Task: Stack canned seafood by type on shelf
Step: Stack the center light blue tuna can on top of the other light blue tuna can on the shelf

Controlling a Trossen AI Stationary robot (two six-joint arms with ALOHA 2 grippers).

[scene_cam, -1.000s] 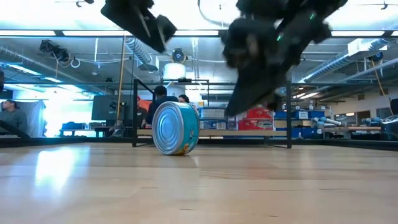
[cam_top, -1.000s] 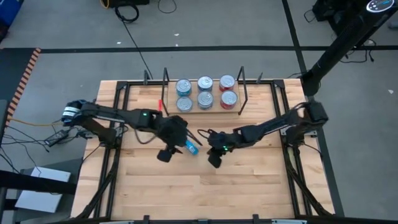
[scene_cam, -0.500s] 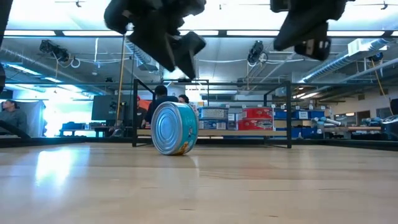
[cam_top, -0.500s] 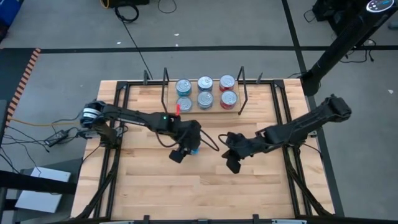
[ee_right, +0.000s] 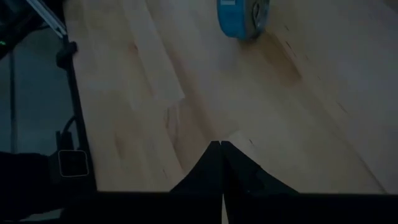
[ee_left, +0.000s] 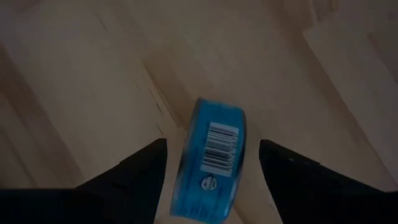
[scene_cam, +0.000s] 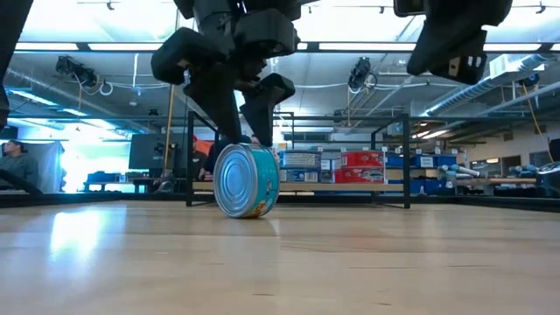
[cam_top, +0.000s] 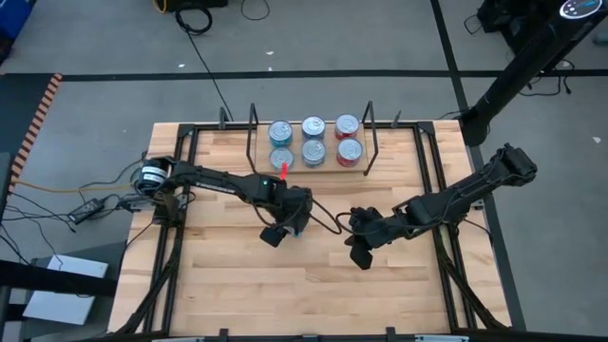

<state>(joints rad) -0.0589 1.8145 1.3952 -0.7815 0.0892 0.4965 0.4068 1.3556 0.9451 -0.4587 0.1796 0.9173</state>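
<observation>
A blue-labelled tin [cam_top: 295,228] of canned seafood stands on its rim [scene_cam: 247,180] on the wooden tabletop, its silver lid facing sideways. My left gripper [cam_top: 287,231] hangs open just above it, pointing steeply down. One finger [ee_left: 144,169] stands on each side of the tin [ee_left: 211,163], with a gap showing on both sides. My right gripper [cam_top: 361,255] is shut and raised off the table to the tin's right, holding nothing. The shelf [cam_top: 328,169] at the far middle carries several tins lying flat, blue-labelled ones [cam_top: 281,133] to the left and two red-labelled ones [cam_top: 348,126] to the right.
Black wire uprights [cam_top: 370,128] stand at both ends of the shelf. Black frame rails [cam_top: 180,190] run along the table's left and right sides. Bare tabletop [cam_top: 313,294] lies toward the near edge. In the low view, people and shelving show in the room behind.
My left gripper has gone toward the table's right edge and come down over the standing blue tin, its fingers now astride it. My right gripper has risen and drawn away from the tin toward the right, staying shut. The tin has kept its place.
</observation>
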